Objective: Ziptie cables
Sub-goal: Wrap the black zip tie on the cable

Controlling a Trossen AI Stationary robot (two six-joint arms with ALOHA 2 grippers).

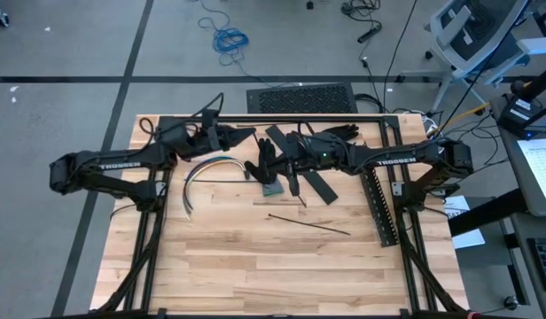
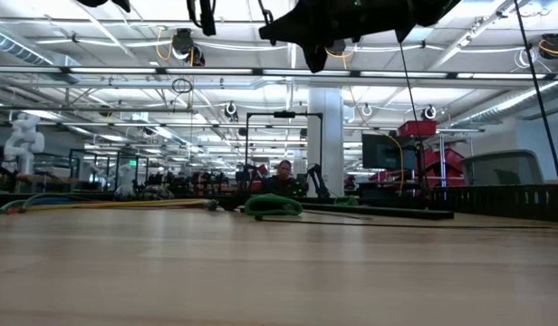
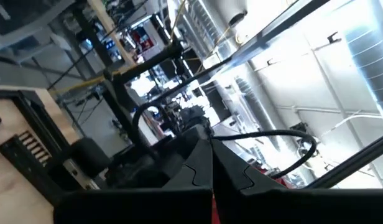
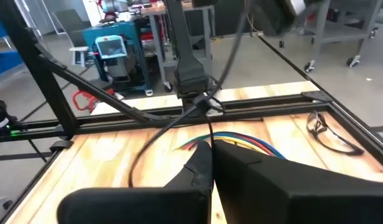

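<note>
A wooden table (image 1: 255, 266) carries a black slotted strip (image 1: 378, 206) lying lengthwise near its right edge. A thin black stick (image 1: 308, 223) rests on bare wood toward the middle. A flat black strip (image 1: 300, 164) lies diagonally, partly hidden. On the floor beyond sits a blue coiled cord (image 1: 229, 39). Far behind, a person (image 2: 283, 177), possibly seated.

Floor: grey concrete (image 1: 69, 44) is lying beyond the table, dark seams crossing it.
Cord: a blue coil (image 1: 229, 39) is resting on that floor.
Chair: an office chair (image 1: 472, 35) is standing nearby.
Ceiling: strip lights (image 2: 125, 86) are glowing over the hall.
</note>
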